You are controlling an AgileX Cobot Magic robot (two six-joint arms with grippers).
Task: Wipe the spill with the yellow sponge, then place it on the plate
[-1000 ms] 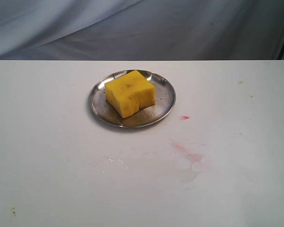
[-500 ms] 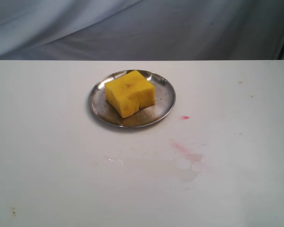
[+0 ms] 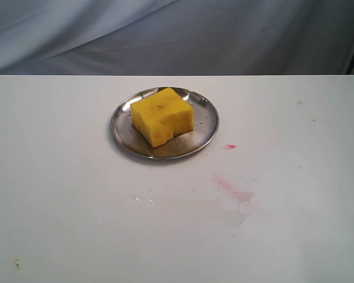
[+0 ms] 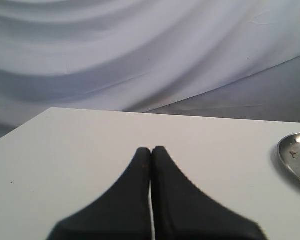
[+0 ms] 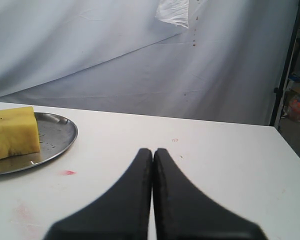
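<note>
Yellow sponge (image 3: 162, 116) sits on the plate (image 3: 205, 127), roughly centred, one corner toward the far rim. Plate rests on the white table (image 3: 59, 177), mid-far. Spill (image 3: 236, 197): faint pink smear with wet patches, near-right of the plate, apart from it. Small red dot (image 3: 230, 146) just right of the plate. Left gripper (image 4: 151, 150) and right gripper (image 5: 153, 151): fingers pressed together, holding nothing.

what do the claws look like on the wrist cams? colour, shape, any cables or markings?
Left claw and right claw look alike: each is a pair of matte black wedges, broad at the base and curving in to narrow rounded tips. No cables, labels or markings show on them. The arms themselves appear in no view, exterior included.
</note>
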